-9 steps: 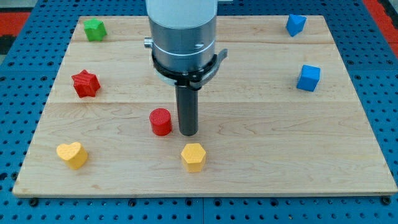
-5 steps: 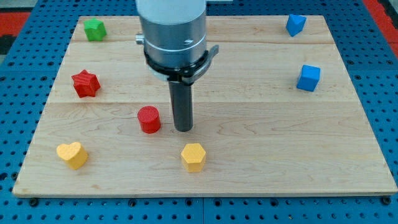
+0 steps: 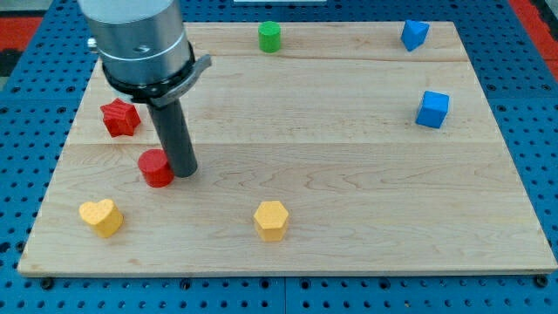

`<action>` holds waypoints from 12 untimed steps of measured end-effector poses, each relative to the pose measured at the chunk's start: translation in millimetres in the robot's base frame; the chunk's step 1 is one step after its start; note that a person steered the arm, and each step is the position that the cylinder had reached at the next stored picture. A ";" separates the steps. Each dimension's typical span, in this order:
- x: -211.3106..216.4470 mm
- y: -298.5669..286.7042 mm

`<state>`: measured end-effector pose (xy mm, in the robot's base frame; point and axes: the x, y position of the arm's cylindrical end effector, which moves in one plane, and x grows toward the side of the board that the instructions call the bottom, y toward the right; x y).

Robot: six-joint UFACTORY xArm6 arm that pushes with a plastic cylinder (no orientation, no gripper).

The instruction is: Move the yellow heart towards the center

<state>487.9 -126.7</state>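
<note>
Camera view: my tip (image 3: 183, 171) stands at the view's left of the board (image 3: 349, 218), touching or all but touching the right side of the red cylinder (image 3: 156, 167). There is no gripper on this rig, only the bare rod, so nothing is clasped or released. The yellow heart (image 3: 100, 216) lies near the board's bottom-left corner, below and to the left of my tip, apart from it and untouched.

Judgement: the approach step is in hand; the push is not yet begun. The next move calls for bringing my tip round to the heart's left or lower-left side, clear of the red cylinder, then pushing up and rightward to the centre.

Also present: red star (image 3: 119, 117), yellow hexagon-like block (image 3: 271, 219), green cylinder (image 3: 269, 37), blue cube (image 3: 432, 109), and a blue block (image 3: 414, 33) of uncertain shape.

Obscured: the arm's body hides the board's top-left corner, and its upper part is cut off at the view's top. Contact between tip and cylinder cannot be confirmed.
</note>
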 end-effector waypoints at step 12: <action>35.3 -87.2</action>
<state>523.2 -213.9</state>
